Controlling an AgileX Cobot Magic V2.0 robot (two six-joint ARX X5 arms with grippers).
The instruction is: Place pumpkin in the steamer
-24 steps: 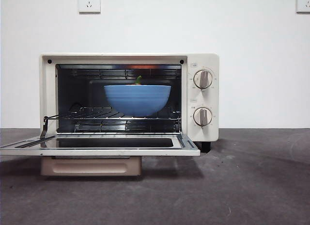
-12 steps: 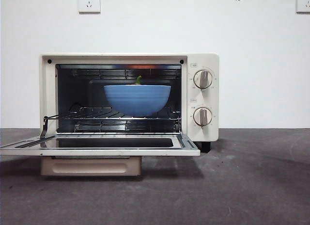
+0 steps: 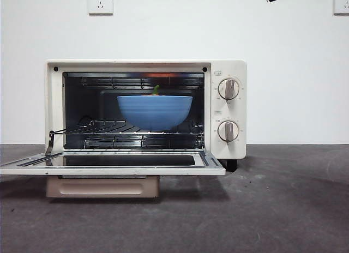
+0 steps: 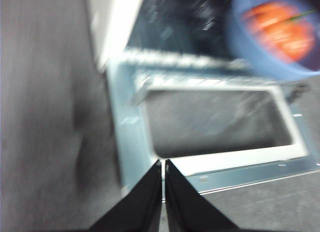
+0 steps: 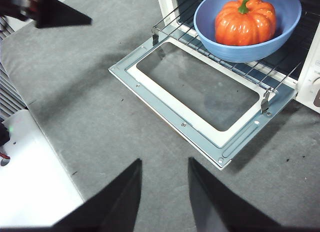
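My right pincer hung apart, my left pincer together; the glossy orange ribbed pumpkin looked hard and slippery, best cradled via its blue ribbed bowl at my one o'clock.

White wall w/ sockets

You see a dark grey table; on it stands the steamer, its open door hanging just above the tabletop.

I see a blue bowl resting on a wire rack. Two wall sockets sit high on the white wall behind my grey table.
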